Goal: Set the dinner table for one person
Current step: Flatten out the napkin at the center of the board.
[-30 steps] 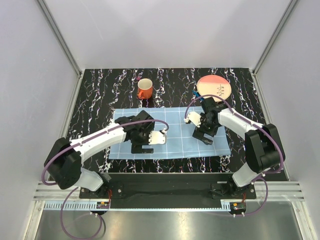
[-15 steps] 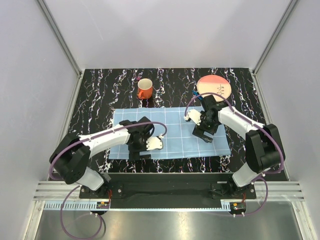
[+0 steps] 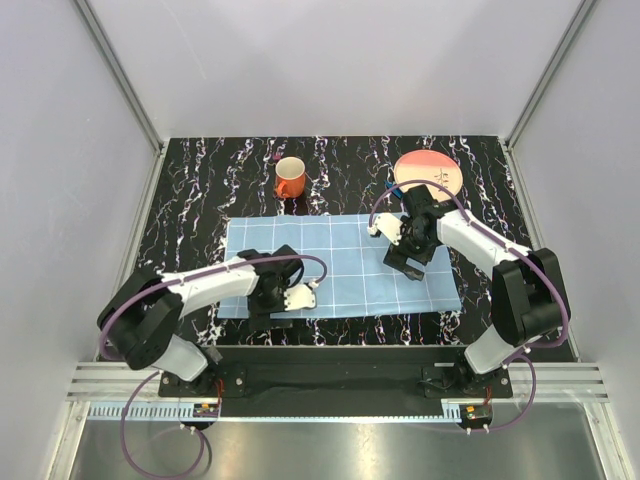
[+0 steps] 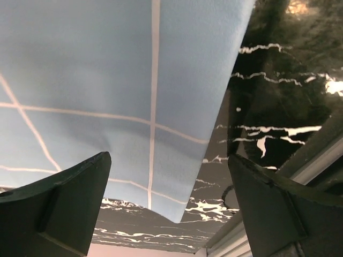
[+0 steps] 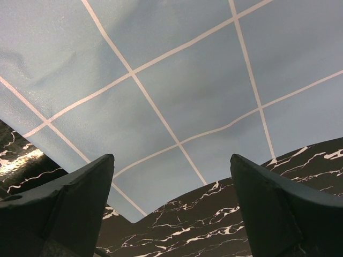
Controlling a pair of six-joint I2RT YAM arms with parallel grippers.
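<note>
Tabletop [image 3: 190, 190] fills the frame's middle, with a mat [image 3: 345, 250] on it. Left hand [image 4: 167, 182] and right hand [image 5: 171, 176] hover wide open, empty. Likely next: close the left hand on the mat's near-left edge.

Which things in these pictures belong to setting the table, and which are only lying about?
Job: black marbled rectangular tabletop; light-blue checked cloth mat; orange handled mug; round pink-and-cream plate.
Lying about: small purple object behind the mug, too small to identify.

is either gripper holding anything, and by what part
Nothing is held: the left gripper and right gripper both hang open above the blue checked mat.
</note>
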